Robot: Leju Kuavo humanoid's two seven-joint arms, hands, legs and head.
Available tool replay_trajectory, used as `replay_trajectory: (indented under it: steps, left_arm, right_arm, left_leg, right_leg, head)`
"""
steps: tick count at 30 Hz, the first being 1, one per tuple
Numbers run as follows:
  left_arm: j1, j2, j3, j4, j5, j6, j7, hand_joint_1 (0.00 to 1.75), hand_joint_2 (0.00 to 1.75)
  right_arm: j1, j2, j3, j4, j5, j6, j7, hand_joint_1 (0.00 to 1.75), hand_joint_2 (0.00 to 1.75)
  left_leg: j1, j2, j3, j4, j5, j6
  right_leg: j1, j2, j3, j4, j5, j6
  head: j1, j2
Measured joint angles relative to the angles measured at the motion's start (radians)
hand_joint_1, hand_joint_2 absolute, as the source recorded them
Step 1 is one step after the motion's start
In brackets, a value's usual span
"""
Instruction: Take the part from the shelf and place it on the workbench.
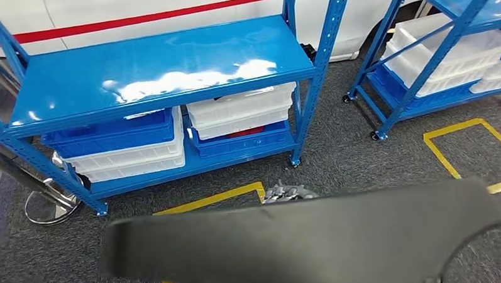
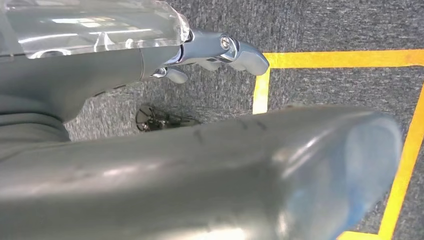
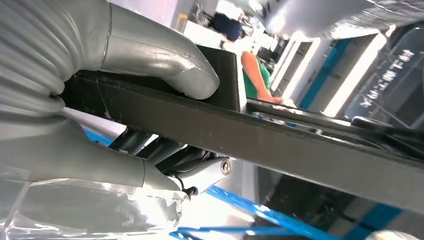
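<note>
Overhead — unreadable white signage (blurred) beyond right hand (image 3: 115,100) — gripped part (image 3: 300,145)

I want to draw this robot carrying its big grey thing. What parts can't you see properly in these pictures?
- Head view: the dark grey part is blurred, runs off the bottom edge and hides the floor behind it.
- Left wrist view: the left hand shows fingers beyond its thumb; its palm side is hidden.
- Right wrist view: the right hand grips the part; a person behind is half hidden.

Head view looks down at shelf (image 1: 157,69); wrist views sit close.
</note>
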Motion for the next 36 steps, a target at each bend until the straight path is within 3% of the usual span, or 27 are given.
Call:
replay_trajectory:
  steps: [1, 2, 3, 5, 6, 8, 9, 11, 12, 14, 15, 16, 18, 20, 22, 24, 26, 28, 30, 31, 32, 33, 35, 36]
  left_arm:
    - [0.0, -0.001, 0.002, 0.0, 0.0, 0.005, -0.001, 0.0, 0.0]
    - [-0.001, -0.002, 0.003, 0.0, 0.0, 0.011, -0.001, 0.0, 0.0]
    - [-0.002, -0.003, 0.005, 0.0, -0.001, 0.018, -0.003, 0.0, 0.0]
    - [-0.003, -0.006, 0.007, 0.0, -0.004, 0.027, -0.005, 0.0, 0.0]
    - [-0.003, -0.007, 0.007, 0.0, -0.005, 0.03, -0.006, 0.0, 0.0]
    - [-0.004, -0.008, 0.008, 0.0, -0.006, 0.031, 0.001, 0.0, 0.0]
    - [-0.006, -0.006, 0.008, 0.0, -0.006, 0.032, 0.007, 0.0, 0.0]
    - [-0.006, -0.003, 0.01, -0.001, -0.004, 0.039, 0.027, 0.0, 0.0]
    - [-0.005, -0.002, 0.012, -0.001, -0.003, 0.045, 0.04, 0.0, 0.0]
    - [0.001, 0.003, 0.016, -0.001, 0.002, 0.063, 0.067, 0.0, 0.0]
    - [0.004, 0.006, 0.019, -0.001, 0.005, 0.072, 0.08, 0.0, 0.0]
    - [0.006, 0.01, 0.022, -0.001, 0.008, 0.081, 0.091, 0.0, 0.0]
    - [0.007, 0.017, 0.03, -0.003, 0.014, 0.1, 0.109, 0.0, 0.0]
    - [0.007, 0.026, 0.04, -0.006, 0.021, 0.12, 0.122, 0.0, 0.0]
    - [0.009, 0.034, 0.05, -0.008, 0.029, 0.134, 0.128, 0.0, 0.0]
    - [0.01, 0.043, 0.057, -0.012, 0.031, 0.134, 0.128, 0.0, 0.0]
    - [0.008, 0.051, 0.06, -0.016, 0.03, 0.125, 0.124, 0.0, 0.0]
    - [0.011, 0.058, 0.061, -0.018, 0.027, 0.116, 0.119, 0.0, 0.0]
    - [0.015, 0.065, 0.062, -0.019, 0.022, 0.107, 0.112, 0.0, 0.0]
    - [0.015, 0.068, 0.061, -0.02, 0.019, 0.104, 0.109, 0.0, 0.0]
    - [0.014, 0.072, 0.061, -0.02, 0.016, 0.101, 0.107, 0.0, 0.0]
    - [0.012, 0.074, 0.061, -0.02, 0.012, 0.099, 0.106, 0.0, 0.0]
    - [0.009, 0.078, 0.061, -0.02, 0.006, 0.098, 0.109, 0.0, 0.0]
    - [0.008, 0.08, 0.061, -0.02, 0.003, 0.098, 0.112, 0.0, 0.0]
  right_arm:
    - [-0.002, 0.008, 0.01, 0.009, -0.002, 0.009, 0.007, 1.75, 1.75]
    - [-0.007, 0.015, 0.019, 0.017, -0.003, 0.014, 0.014, 1.75, 1.75]
    - [-0.012, 0.024, 0.029, 0.024, -0.005, 0.018, 0.021, 1.75, 1.75]
    - [-0.027, 0.044, 0.051, 0.037, -0.006, 0.023, 0.031, 1.75, 1.75]
    - [-0.034, 0.053, 0.062, 0.045, -0.007, 0.026, 0.033, 1.75, 1.75]
    - [-0.044, 0.069, 0.081, 0.061, -0.007, 0.034, 0.035, 1.75, 1.75]
    - [-0.049, 0.074, 0.089, 0.067, -0.007, 0.036, 0.036, 1.75, 1.75]
    - [-0.063, 0.087, 0.103, 0.078, -0.009, 0.037, 0.039, 1.75, 1.75]
    - [-0.069, 0.093, 0.109, 0.082, -0.011, 0.037, 0.042, 1.75, 1.75]
    - [-0.075, 0.102, 0.117, 0.09, -0.015, 0.037, 0.047, 1.75, 1.75]
    - [-0.075, 0.104, 0.119, 0.094, -0.016, 0.037, 0.049, 1.75, 1.75]
    - [-0.075, 0.104, 0.12, 0.099, -0.017, 0.037, 0.049, 1.75, 1.75]
    - [-0.075, 0.105, 0.121, 0.107, -0.018, 0.037, 0.048, 1.75, 1.75]
    - [-0.076, 0.106, 0.121, 0.113, -0.014, 0.037, 0.041, 1.75, 1.75]
    - [-0.075, 0.107, 0.121, 0.117, -0.004, 0.034, 0.028, 1.75, 1.75]
    - [-0.07, 0.106, 0.12, 0.119, 0.009, 0.03, 0.014, 1.75, 1.75]
    - [-0.065, 0.104, 0.116, 0.118, 0.022, 0.028, 0.003, 1.75, 1.75]
    - [-0.061, 0.102, 0.112, 0.117, 0.034, 0.028, -0.006, 1.75, 1.75]
    - [-0.052, 0.1, 0.108, 0.117, 0.048, 0.029, -0.009, 1.75, 1.75]
    - [-0.047, 0.098, 0.106, 0.117, 0.055, 0.03, -0.009, 1.75, 1.75]
    - [-0.042, 0.096, 0.103, 0.116, 0.06, 0.03, -0.008, 1.75, 1.75]
    - [-0.04, 0.094, 0.099, 0.114, 0.065, 0.03, -0.008, 1.75, 1.75]
    - [-0.037, 0.092, 0.092, 0.105, 0.069, 0.026, -0.005, 1.75, 1.75]
    - [-0.037, 0.092, 0.089, 0.1, 0.07, 0.023, -0.002, 1.75, 1.75]
  left_leg:
    - [0.0, 0.011, 0.0, 0.0, 0.0, 0.0]
    - [0.0, 0.022, 0.0, 0.0, -0.001, -0.002]
    - [0.0, 0.032, 0.002, 0.0, -0.002, -0.003]
    - [-0.005, 0.05, 0.003, 0.002, -0.006, -0.012]
    - [-0.007, 0.059, 0.003, 0.004, -0.008, -0.017]
    - [-0.01, 0.078, 0.004, 0.004, -0.01, -0.028]
    - [-0.008, 0.075, 0.004, 0.008, -0.016, -0.033]
    - [-0.004, 0.037, -0.015, 0.059, -0.054, -0.041]
    - [-0.001, 0.01, -0.039, 0.115, -0.086, -0.043]
    - [0.0, -0.013, -0.102, 0.249, -0.143, -0.046]
    - [0.0, -0.016, -0.123, 0.288, -0.149, -0.047]
    - [0.001, -0.017, -0.126, 0.29, -0.134, -0.048]
    - [0.005, -0.03, -0.085, 0.187, -0.062, -0.049]
    - [0.01, -0.07, -0.035, 0.072, -0.016, -0.048]
    - [0.012, -0.092, -0.019, 0.037, -0.014, -0.044]
    - [0.011, -0.073, -0.018, 0.031, -0.009, -0.033]
    - [0.011, -0.051, -0.018, 0.025, -0.004, -0.019]
    - [0.009, -0.027, -0.018, 0.023, -0.002, -0.009]
    - [0.006, -0.002, -0.019, 0.023, -0.003, -0.007]
    - [0.005, 0.011, -0.019, 0.023, -0.004, -0.007]
    - [0.004, 0.022, -0.018, 0.023, -0.004, -0.007]
    - [0.003, 0.033, -0.017, 0.023, -0.005, -0.008]
    - [0.0, 0.051, -0.013, 0.023, -0.008, -0.012]
    - [-0.001, 0.059, -0.012, 0.023, -0.01, -0.016]
  right_leg:
    - [-0.002, -0.004, 0.009, -0.007, 0.012, -0.001]
    - [-0.002, -0.011, 0.036, -0.052, 0.039, -0.003]
    - [-0.001, -0.026, 0.075, -0.119, 0.068, -0.007]
    - [0.01, -0.065, 0.135, -0.233, 0.1, -0.019]
    - [0.015, -0.076, 0.146, -0.258, 0.101, -0.025]
    - [0.018, -0.062, 0.143, -0.266, 0.101, -0.036]
    - [0.017, -0.052, 0.143, -0.27, 0.104, -0.041]
    - [0.012, -0.032, 0.144, -0.277, 0.11, -0.054]
    - [0.011, -0.023, 0.144, -0.278, 0.112, -0.059]
    - [0.012, 0.001, 0.143, -0.276, 0.113, -0.063]
    - [0.012, 0.014, 0.142, -0.274, 0.113, -0.064]
    - [0.012, 0.027, 0.142, -0.272, 0.112, -0.063]
    - [0.009, 0.053, 0.142, -0.264, 0.11, -0.059]
    - [0.009, 0.076, 0.136, -0.253, 0.106, -0.051]
    - [0.008, 0.097, 0.126, -0.247, 0.108, -0.04]
    - [0.005, 0.109, 0.119, -0.246, 0.112, -0.029]
    - [0.007, 0.072, 0.102, -0.21, 0.087, -0.018]
    - [0.007, 0.019, 0.05, -0.1, 0.026, -0.01]
    - [0.002, 0.002, -0.007, 0.019, -0.019, -0.005]
    - [0.001, 0.0, -0.016, 0.038, -0.017, -0.004]
    - [0.001, -0.004, -0.003, 0.015, 0.004, -0.005]
    - [0.002, -0.012, 0.029, -0.044, 0.037, -0.009]
    - [0.011, -0.051, 0.104, -0.188, 0.087, -0.022]
    - [0.017, -0.064, 0.126, -0.232, 0.097, -0.029]
  head:
    - [0.0, 0.0]
    - [0.0, 0.0]
    - [0.0, 0.0]
    - [0.0, 0.0]
    - [0.0, 0.0]
    - [-0.001, 0.0]
    - [-0.001, 0.0]
    - [-0.001, 0.0]
    - [-0.001, 0.0]
    - [-0.002, 0.0]
    - [-0.002, 0.0]
    - [-0.002, 0.0]
    - [-0.002, 0.0]
    - [-0.001, 0.0]
    - [-0.001, 0.0]
    - [0.0, 0.0]
    - [0.002, 0.0]
    - [0.005, 0.0]
    - [0.006, 0.0]
    - [0.006, 0.0]
    - [0.006, 0.0]
    - [0.006, 0.0]
    - [0.006, 0.0]
    - [0.006, 0.0]
